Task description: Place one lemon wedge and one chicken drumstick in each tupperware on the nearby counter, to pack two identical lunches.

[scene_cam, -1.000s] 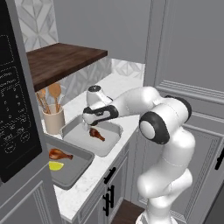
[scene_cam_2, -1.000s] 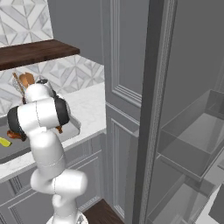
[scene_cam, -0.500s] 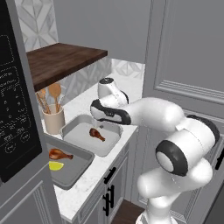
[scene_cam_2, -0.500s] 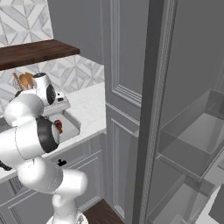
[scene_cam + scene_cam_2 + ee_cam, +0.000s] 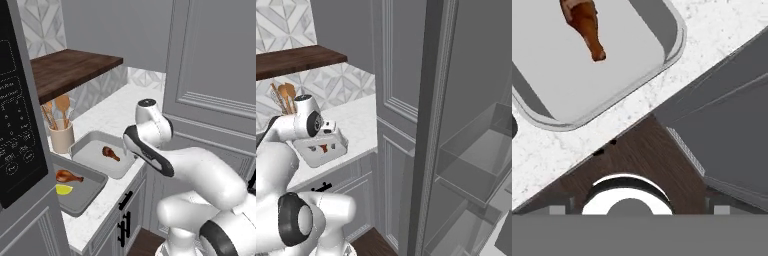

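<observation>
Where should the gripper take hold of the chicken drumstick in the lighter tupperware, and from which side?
From above. The chicken drumstick lies flat and alone on the floor of the lighter tupperware, clear of the rim. Probably close across the thick meaty end rather than the narrow bone end, jaws set crosswise to its length, since the bone end tapers.

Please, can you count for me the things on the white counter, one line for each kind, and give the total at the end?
Tupperware trays: 2, lighter grey and darker grey
Chicken drumsticks: 2, one in the lighter tray, one in the darker tray
Lemon wedges: 1, in the darker tray
Utensil cups: 1, beige
Total: 6
</observation>
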Available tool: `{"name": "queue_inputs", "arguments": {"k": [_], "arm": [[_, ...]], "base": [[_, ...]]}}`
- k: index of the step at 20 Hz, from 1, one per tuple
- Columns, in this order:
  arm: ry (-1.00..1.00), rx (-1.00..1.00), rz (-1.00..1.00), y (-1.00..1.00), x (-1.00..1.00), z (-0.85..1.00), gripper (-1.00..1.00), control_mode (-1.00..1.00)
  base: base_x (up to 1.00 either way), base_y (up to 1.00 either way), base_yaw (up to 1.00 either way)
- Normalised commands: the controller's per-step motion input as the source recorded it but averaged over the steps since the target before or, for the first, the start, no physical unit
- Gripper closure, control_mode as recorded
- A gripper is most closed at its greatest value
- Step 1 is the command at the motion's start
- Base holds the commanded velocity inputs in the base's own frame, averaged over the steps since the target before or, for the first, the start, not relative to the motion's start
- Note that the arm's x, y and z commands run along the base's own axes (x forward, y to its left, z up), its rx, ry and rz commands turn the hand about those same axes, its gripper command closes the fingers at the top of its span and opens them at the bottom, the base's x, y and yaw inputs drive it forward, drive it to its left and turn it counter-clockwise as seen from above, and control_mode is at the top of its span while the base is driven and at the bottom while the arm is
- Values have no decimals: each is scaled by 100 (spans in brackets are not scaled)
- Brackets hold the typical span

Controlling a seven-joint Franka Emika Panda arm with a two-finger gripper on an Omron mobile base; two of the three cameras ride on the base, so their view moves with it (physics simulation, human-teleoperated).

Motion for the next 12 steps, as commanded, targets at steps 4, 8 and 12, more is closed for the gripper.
{"name": "queue_inputs", "arguments": {"k": [4,8,12], "arm": [[-4,11,-28,-67,-100,0,-100,-100],[-3,9,-20,-58,-91,4,-100,-100],[-11,7,-8,-32,-74,35,-100,-100]], "base": [[0,0,0],[0,0,0],[0,0,0]]}}
